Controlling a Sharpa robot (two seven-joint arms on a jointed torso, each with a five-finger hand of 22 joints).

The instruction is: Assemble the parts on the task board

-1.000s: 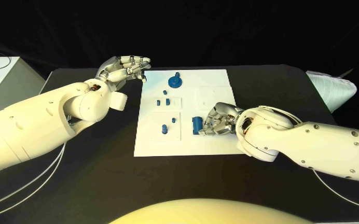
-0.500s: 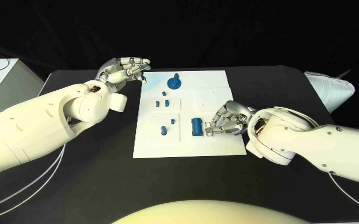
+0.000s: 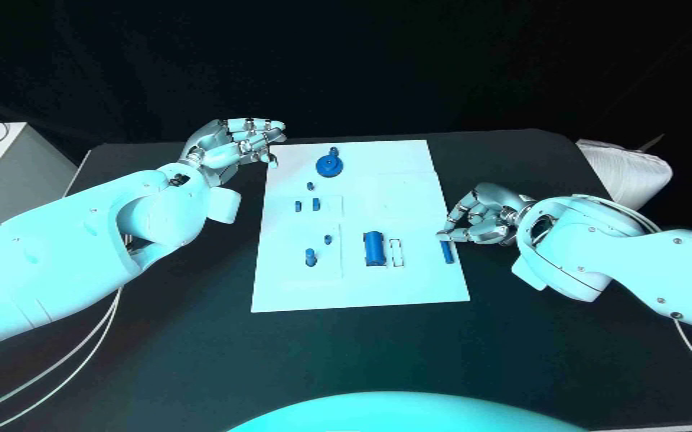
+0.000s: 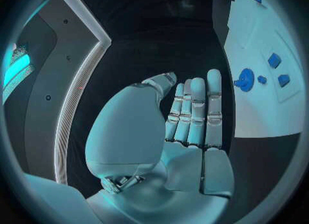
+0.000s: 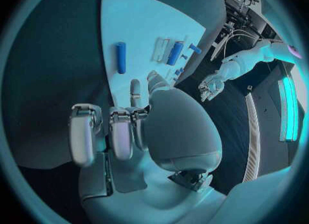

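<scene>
- Head view: the task board (image 3: 418,287) lies in the middle of the black table (image 3: 173,352), and the blue parts are on it so that both arms can reach them; a round part (image 3: 332,162) is near the far edge, some small parts (image 3: 309,189) sit in the middle, and a thick cylinder (image 3: 375,248) lies nearer the front
- A slim blue bar (image 3: 447,251) lies at the right edge of the board, just beside the right robot hand (image 3: 483,217), which sits over the table off that edge
- One second before, the right robot hand was over the board at the thick cylinder; now it has drawn back to the right, and the cylinder lies free
- The left robot hand (image 3: 231,142) waits at the far left corner of the board as before
- Left wrist view: the left robot hand (image 4: 187,116) holds nothing, its fingers straight and close together, probably only waiting for its turn
- Right wrist view: the right robot hand (image 5: 122,126) has its fingers curled in and nothing is seen in them; the slim blue bar (image 5: 121,57) lies apart from it on the board (image 5: 135,23)
</scene>
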